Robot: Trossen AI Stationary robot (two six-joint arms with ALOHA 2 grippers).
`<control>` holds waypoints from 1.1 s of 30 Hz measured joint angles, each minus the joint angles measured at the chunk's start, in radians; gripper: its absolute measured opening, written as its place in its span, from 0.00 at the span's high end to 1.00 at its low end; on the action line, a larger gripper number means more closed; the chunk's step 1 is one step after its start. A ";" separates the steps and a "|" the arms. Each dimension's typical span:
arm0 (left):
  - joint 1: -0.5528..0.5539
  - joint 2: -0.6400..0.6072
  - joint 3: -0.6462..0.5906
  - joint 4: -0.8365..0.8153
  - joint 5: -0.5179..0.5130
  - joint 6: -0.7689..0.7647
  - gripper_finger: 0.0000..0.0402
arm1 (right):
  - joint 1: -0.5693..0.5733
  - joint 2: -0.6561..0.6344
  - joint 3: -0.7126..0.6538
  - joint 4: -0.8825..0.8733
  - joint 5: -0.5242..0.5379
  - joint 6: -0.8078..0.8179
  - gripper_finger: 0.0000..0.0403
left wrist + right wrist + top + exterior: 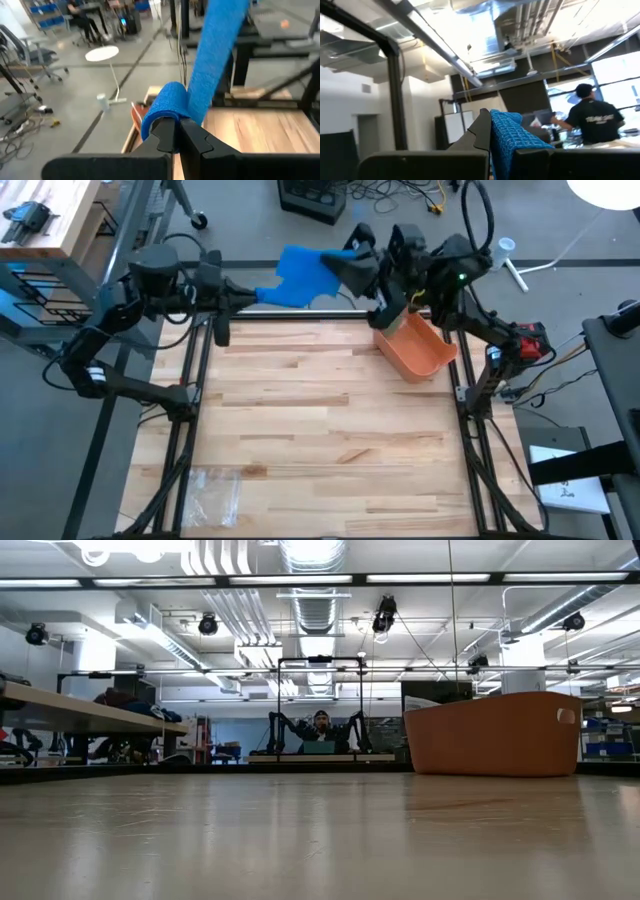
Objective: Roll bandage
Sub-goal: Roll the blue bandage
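A blue bandage (300, 272) hangs in the air over the table's far edge, stretched between my two grippers. My left gripper (258, 296) comes in from the left and is shut on the bandage's rolled-up end (165, 105). From there a flat strip (220, 45) runs away toward the other arm. My right gripper (348, 264) comes in from the right and is shut on the strip's other end (507, 132). Neither gripper nor the bandage shows in the low view. My left gripper pinches the bandage's rolled end (161, 116) between its two fingers, which come nearly level from the table's left. The roll is lifted clear of the table, and the strip leads up and away from it. My right gripper pinches the strip's free end (504, 131) between its two fingers (481, 131), slanting upward from the table's right. The cloth stands out past the fingertips, clear of the table.
An orange bin (415, 345) stands on the table at the far right, just under the right arm, and shows in the low view too (495, 735). A clear plastic wrapper (215, 490) lies near the front left corner. A person sits in the room far behind the table.
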 joint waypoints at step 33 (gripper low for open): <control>-0.101 0.024 -0.003 0.169 0.472 -0.075 1.00 | -0.254 0.036 -0.002 -0.146 0.090 0.258 1.00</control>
